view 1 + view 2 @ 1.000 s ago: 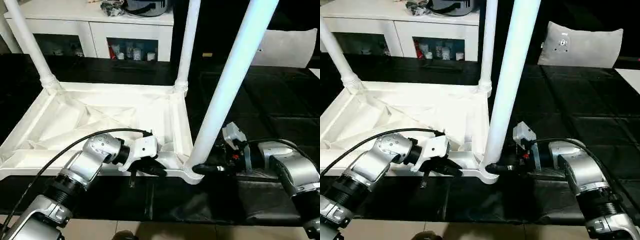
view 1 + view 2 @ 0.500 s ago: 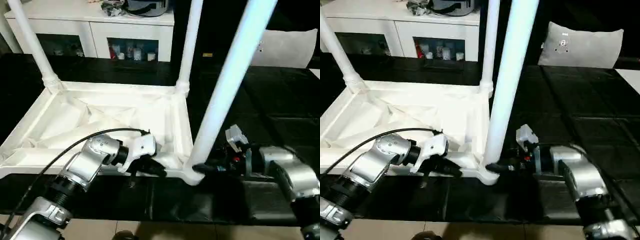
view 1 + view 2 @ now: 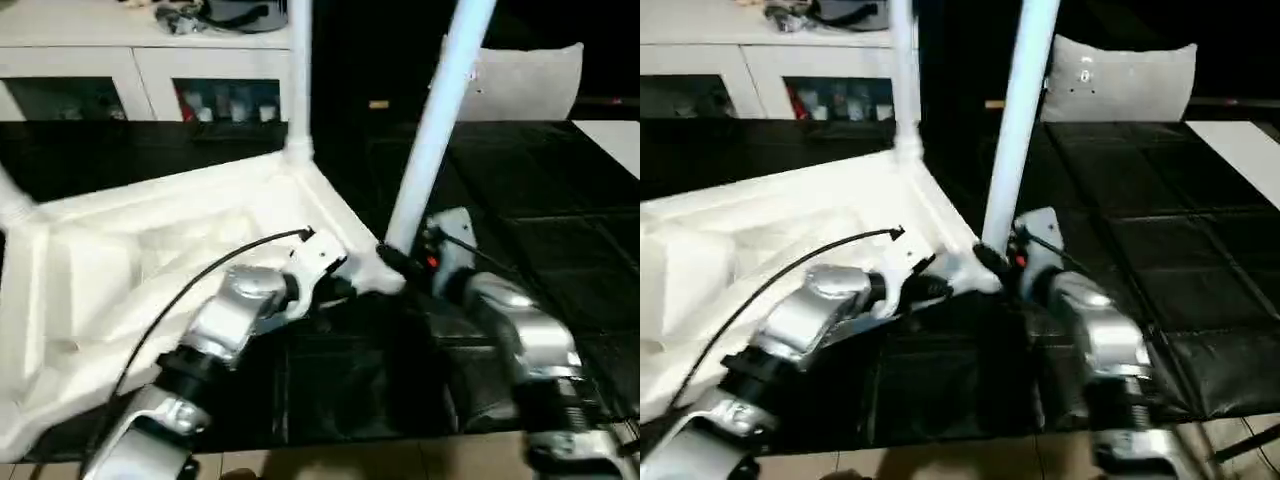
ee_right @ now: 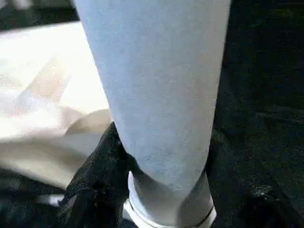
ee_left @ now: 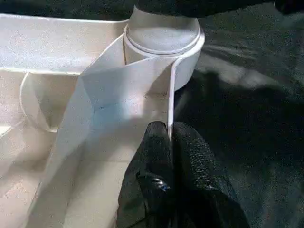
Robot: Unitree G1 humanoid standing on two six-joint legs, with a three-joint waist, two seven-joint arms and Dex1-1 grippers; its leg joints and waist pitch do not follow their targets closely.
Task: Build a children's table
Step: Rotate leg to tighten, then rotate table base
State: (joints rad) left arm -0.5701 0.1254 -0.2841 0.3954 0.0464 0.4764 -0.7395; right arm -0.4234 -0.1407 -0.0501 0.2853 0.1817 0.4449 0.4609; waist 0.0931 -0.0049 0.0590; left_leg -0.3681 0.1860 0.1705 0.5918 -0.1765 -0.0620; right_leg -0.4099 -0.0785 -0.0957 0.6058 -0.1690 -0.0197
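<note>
White plastic rectangular table top [image 3: 130, 260] lying underside up on the black mat [image 3: 500, 230], sockets facing up for legs. Left gripper [image 5: 169, 137] pressed together, pinching the thin rim wall just short of the round corner socket [image 5: 164, 57], likely helping to turn the top. Right gripper [image 4: 161, 156] part spread around the base of the long white tapered leg [image 3: 435, 130], fingers [image 4: 102, 166] touching both sides, probably seating it in that socket.

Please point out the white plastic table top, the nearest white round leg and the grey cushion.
white plastic table top [image 3: 110, 260]: left eye view, on its ribbed underside.
nearest white round leg [image 3: 432, 130]: left eye view, midway up its shaft.
grey cushion [image 3: 1130, 82]: right eye view, on its front face.
</note>
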